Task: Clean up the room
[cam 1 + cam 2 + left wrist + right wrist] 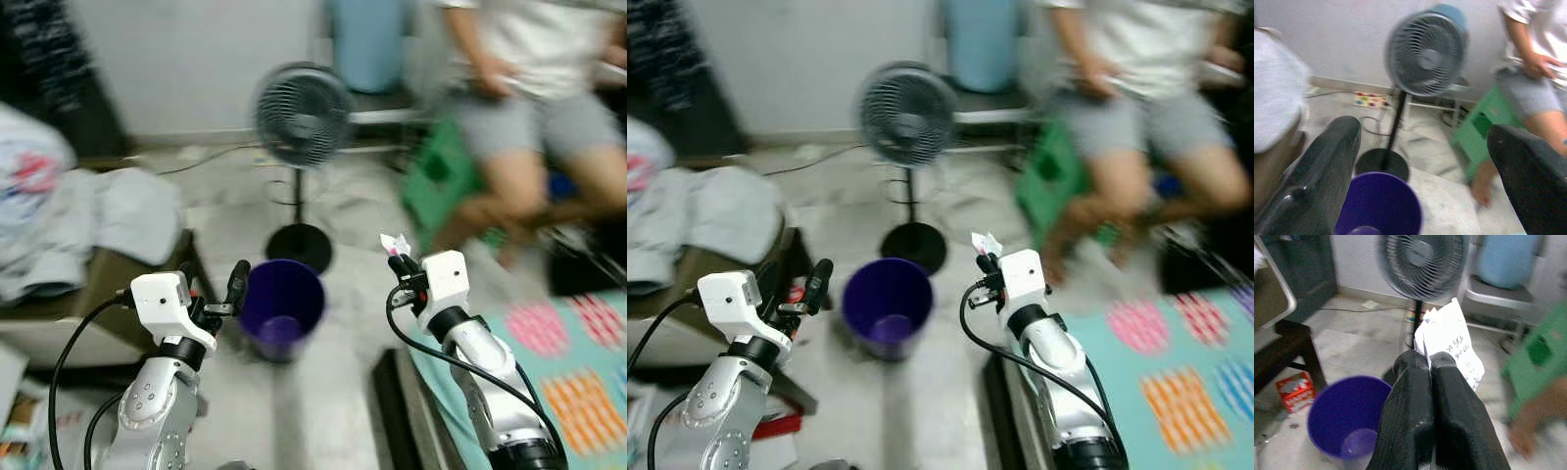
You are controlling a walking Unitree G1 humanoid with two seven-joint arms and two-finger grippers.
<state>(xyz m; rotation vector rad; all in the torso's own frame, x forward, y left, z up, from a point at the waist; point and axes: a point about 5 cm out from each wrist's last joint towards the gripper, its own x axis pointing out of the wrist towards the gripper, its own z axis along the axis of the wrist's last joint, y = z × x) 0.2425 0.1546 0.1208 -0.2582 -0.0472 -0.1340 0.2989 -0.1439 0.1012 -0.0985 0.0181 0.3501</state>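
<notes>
floor (343,206): pale, marbled | purple bin (282,308) beside fan base (299,245) | patterned mat (578,362) right of bin | red box (1297,390) near bin

Head cams are looking down and forward over both arms; wrist cams are peering close along their fingers (1317,181), all sharing the bin (282,305) and fan (1420,262) just beyond the fingertips.

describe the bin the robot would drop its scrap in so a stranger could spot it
Find the grey pedestal fan on the pale floor. In front of its round black base stands a deep purple plastic bucket, open-topped, between the left gripper and the right gripper, which pinches a white paper scrap. Nothing else nearby is purple.
</notes>
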